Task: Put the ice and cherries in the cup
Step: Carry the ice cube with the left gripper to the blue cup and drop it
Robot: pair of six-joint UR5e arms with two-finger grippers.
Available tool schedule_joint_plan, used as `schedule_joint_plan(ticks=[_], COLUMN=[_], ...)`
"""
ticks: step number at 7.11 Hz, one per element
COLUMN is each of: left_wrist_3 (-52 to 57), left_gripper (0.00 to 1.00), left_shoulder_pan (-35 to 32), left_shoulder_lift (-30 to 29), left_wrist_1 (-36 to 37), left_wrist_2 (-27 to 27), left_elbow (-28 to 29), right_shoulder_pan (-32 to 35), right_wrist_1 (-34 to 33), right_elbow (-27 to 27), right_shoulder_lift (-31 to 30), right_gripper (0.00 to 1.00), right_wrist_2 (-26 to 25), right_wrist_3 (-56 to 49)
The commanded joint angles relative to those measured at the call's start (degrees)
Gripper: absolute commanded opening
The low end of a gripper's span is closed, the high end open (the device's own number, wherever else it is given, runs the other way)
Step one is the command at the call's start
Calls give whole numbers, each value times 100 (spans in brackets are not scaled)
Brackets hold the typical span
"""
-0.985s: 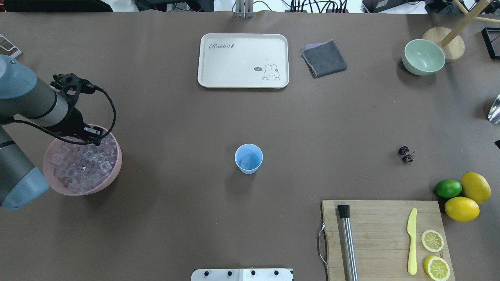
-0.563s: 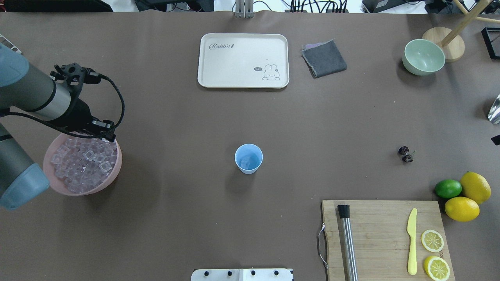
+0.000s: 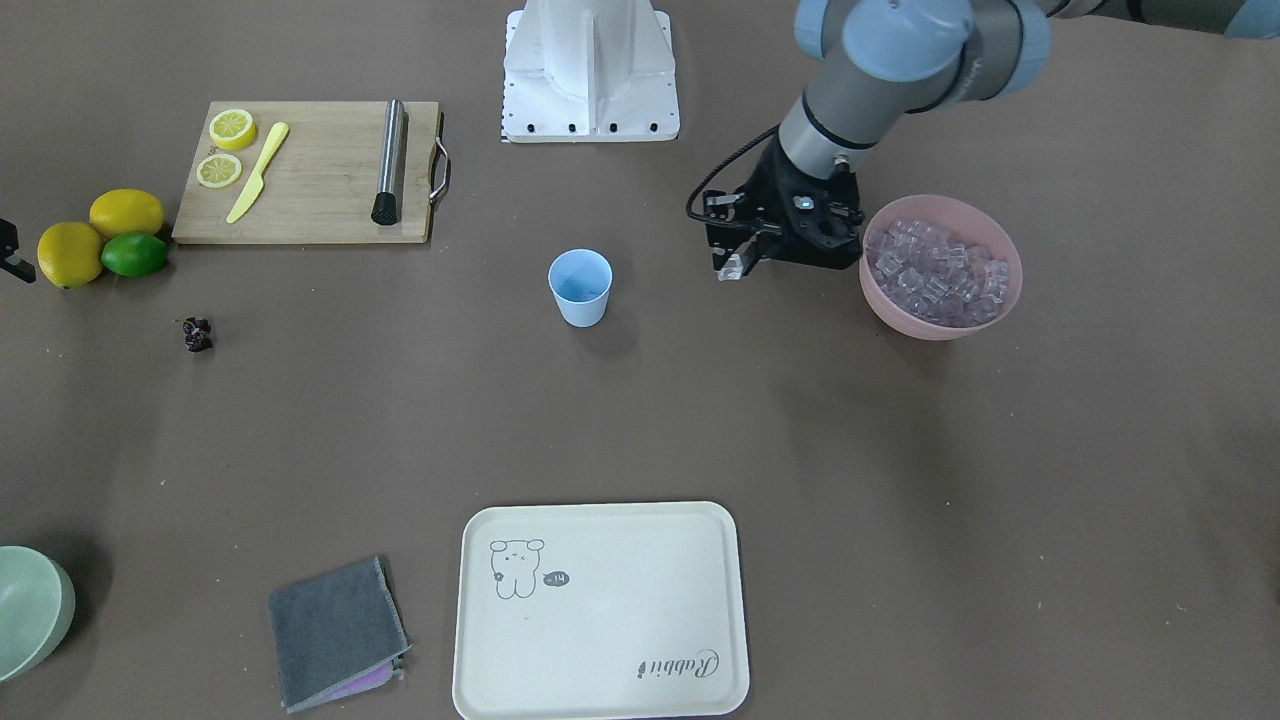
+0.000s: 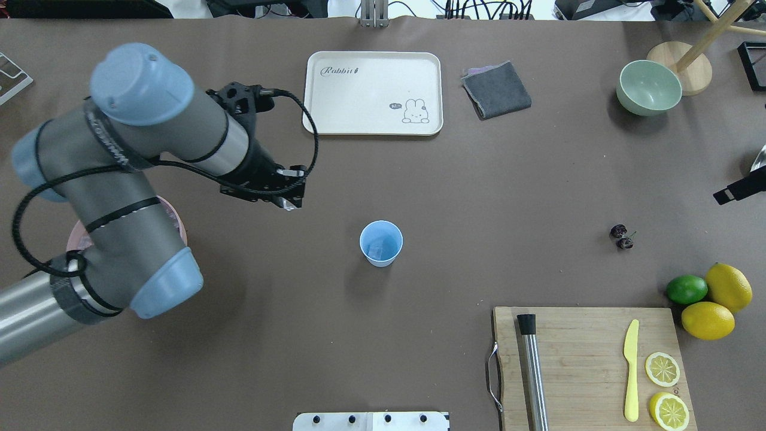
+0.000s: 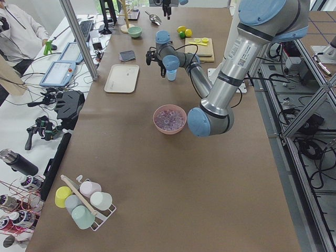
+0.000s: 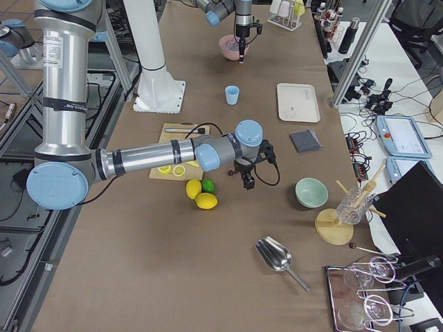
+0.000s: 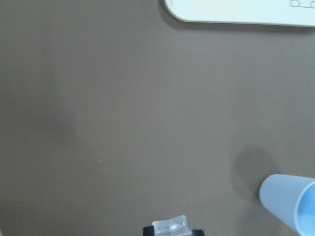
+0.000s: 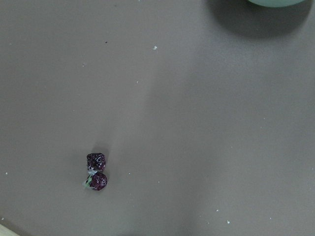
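The light blue cup (image 4: 381,242) stands upright mid-table with an ice cube (image 4: 376,250) inside; it also shows in the front view (image 3: 580,287). My left gripper (image 4: 291,203) is shut on a clear ice cube (image 7: 170,227) and hangs above the table between the cup and the pink bowl (image 3: 935,325) full of ice (image 3: 935,270). The cup (image 7: 290,204) sits at the lower right of the left wrist view. The cherries (image 4: 622,236) lie on the table to the right and show in the right wrist view (image 8: 96,171). My right gripper (image 4: 739,188) is at the right edge; it is open.
A cream tray (image 4: 372,93) and grey cloth (image 4: 497,90) lie at the far side. A pale green bowl (image 4: 649,87) is far right. A cutting board (image 4: 589,365) with muddler, knife and lemon slices is near right, next to lemons and a lime (image 4: 686,289).
My left arm has lifted out of the pink bowl and swung right toward the cup with an ice cube. The right gripper has come into view at the right edge.
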Motion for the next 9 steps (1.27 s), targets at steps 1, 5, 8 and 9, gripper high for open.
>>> schedule_joint_plan(ticks=[1, 5, 8, 9], left_wrist_3=[-728, -1047, -995, -873], left_gripper=[0, 61, 96, 96], left_shoulder_pan=[611, 1078, 808, 632], left_shoulder_lift=[-631, -790, -686, -293], left_wrist_1=[-451, -929, -894, -860], left_wrist_2=[643, 1232, 1189, 936], left_elbow=[643, 971, 805, 464], right_shoulder_pan=[-68, -77, -77, -103], right_wrist_1=[4, 4, 4, 4], right_elbow=[10, 45, 54, 54], right_shoulder_lift=[26, 0, -27, -27], right_gripper=[100, 100, 100, 100], right_wrist_2=[-12, -12, -12, -12], right_wrist_3=[46, 46, 46, 46])
